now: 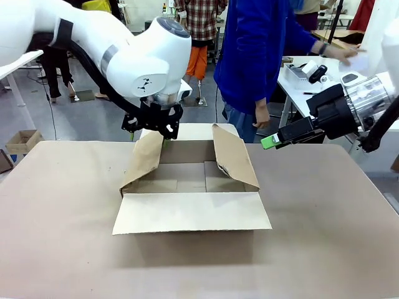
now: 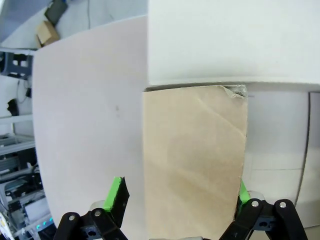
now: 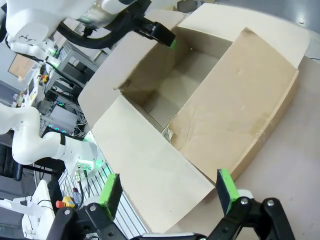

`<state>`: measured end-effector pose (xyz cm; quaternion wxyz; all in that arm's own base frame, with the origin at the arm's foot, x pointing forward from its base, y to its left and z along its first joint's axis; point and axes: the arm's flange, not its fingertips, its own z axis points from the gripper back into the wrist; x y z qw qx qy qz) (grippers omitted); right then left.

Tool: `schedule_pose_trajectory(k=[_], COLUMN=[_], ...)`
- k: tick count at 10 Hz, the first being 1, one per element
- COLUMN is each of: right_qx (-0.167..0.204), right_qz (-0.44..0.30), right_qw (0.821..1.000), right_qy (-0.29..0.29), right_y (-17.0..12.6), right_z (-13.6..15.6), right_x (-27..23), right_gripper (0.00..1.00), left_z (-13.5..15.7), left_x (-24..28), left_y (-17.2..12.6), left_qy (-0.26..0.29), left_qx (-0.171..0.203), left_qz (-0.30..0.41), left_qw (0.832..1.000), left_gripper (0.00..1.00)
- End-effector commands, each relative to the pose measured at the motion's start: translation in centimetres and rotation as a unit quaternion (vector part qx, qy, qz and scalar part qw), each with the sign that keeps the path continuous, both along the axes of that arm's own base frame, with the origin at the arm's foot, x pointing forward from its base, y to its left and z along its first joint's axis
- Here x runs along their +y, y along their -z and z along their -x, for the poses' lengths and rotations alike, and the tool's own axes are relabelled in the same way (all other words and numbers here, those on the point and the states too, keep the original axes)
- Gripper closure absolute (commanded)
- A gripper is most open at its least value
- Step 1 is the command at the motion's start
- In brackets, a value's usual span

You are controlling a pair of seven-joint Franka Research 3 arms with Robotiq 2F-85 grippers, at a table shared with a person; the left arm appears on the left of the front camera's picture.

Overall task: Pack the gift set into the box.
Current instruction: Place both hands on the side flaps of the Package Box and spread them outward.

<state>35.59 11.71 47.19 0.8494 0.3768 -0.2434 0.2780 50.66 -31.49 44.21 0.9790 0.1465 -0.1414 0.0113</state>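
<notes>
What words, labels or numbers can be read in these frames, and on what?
None can be read.
The box: plain cardboard, no print.
Dark marks on the left arm: too small to read.
Things on the far white table: too blurred.

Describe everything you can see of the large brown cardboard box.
The large brown corrugated cardboard box sits open on the tan table, its visible floor bare. Near and far flaps are folded outward; the left flap and right flap stand tilted. The left gripper hangs open over the left flap's top; contact is unclear.
</notes>
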Motion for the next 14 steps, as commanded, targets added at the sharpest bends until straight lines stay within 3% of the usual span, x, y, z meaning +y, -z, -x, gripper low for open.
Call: schedule_pose_trajectory(k=[1,4,9,12,14], right_qx=[0.006,0.006,0.006,0.006,0.006], right_qz=[-0.003,-0.003,-0.003,-0.003,-0.003], right_qw=[1.0,1.0,1.0,1.0,1.0], right_qy=[0.002,0.002,0.002,0.002,0.002], right_y=[-0.1,-0.1,-0.1,-0.1,-0.1], right_z=[0.1,0.1,0.1,0.1,0.1], right_x=[-0.1,-0.1,-0.1,-0.1,-0.1], right_gripper=[0.0,0.0,0.0,0.0,0.0], left_z=[1.2,1.3,1.2,0.0,-0.2], left_x=[1.7,4.8,15.6,21.3,25.4], left_y=[-1.1,-2.7,-4.2,-0.4,1.5], left_qy=[-0.022,-0.037,-0.044,0.021,0.024], left_qx=[-0.029,-0.035,0.02,0.109,0.107], left_qz=[-0.011,0.012,0.139,0.265,0.344], left_qw=[0.999,0.999,0.989,0.958,0.933], left_gripper=[0.0,0.0,0.0,0.0,0.0])
